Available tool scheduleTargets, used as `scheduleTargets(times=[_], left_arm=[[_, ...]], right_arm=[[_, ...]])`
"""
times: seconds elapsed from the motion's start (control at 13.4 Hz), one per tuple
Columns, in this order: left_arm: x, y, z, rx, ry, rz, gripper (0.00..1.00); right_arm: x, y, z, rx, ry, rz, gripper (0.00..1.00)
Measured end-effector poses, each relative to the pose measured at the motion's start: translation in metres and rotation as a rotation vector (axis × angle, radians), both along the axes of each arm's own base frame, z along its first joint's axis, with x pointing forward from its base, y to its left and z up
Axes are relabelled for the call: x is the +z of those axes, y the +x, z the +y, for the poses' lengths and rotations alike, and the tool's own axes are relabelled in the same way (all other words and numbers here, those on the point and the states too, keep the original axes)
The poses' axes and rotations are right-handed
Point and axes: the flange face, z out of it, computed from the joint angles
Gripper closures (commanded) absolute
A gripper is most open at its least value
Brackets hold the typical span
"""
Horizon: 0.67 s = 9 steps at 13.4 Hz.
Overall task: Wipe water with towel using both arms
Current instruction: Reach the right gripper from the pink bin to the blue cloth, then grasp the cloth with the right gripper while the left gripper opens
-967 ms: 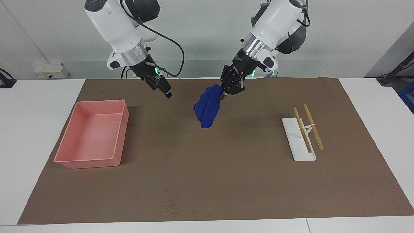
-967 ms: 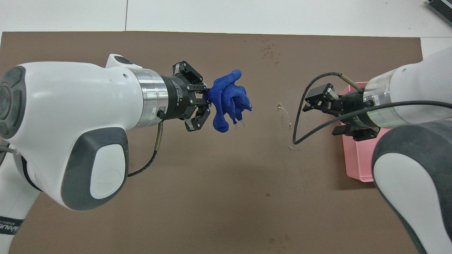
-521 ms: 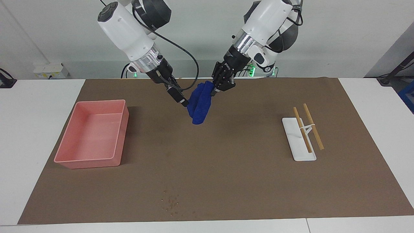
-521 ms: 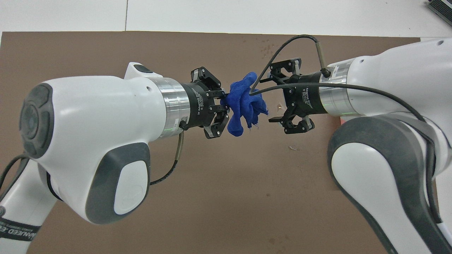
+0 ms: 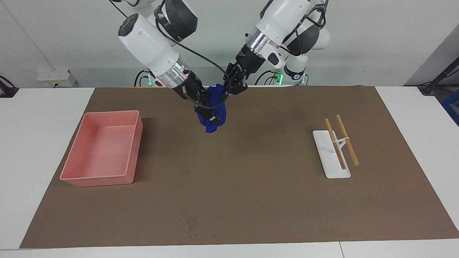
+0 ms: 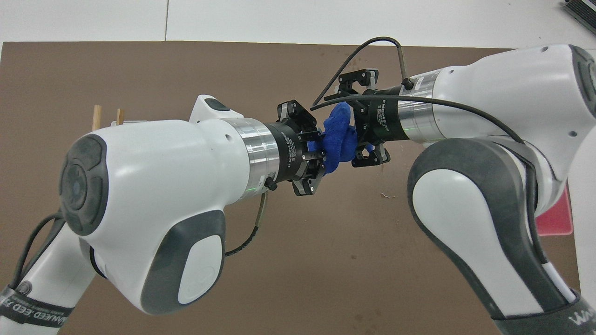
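Observation:
The blue towel [image 5: 219, 107] [image 6: 337, 139] hangs bunched in the air over the brown mat [image 5: 258, 186], on the robots' side of its middle. My left gripper [image 5: 226, 91] [image 6: 321, 146] is shut on the towel's upper end. My right gripper [image 5: 209, 114] [image 6: 354, 123] has come in from the other end of the table. Its fingers [image 6: 357, 78] stand apart, open, straddling the cloth's hanging part. The water shows as small droplets [image 5: 190, 224] on the mat near the table edge farthest from the robots.
A pink tray [image 5: 96, 176] [image 6: 554, 218] sits toward the right arm's end of the mat. A white tray [image 5: 335, 172] with two wooden sticks [image 5: 347, 139] [image 6: 97, 116] lies toward the left arm's end.
The right arm swung in from over the pink tray and now has its open fingers around the towel. The left gripper lifted and carried the towel toward the right arm.

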Motion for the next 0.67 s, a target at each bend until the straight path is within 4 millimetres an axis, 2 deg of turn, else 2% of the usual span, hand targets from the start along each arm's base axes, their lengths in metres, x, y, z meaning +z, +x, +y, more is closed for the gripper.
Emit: scheduleTargets(times=[0.67], left_arm=[[0.0007,0.001,0.0004,0.007,-0.006,-0.01,1.0]], right_arm=[[-0.0014,0.0008,-0.0025,0.0,-0.003,0.011,1.0]])
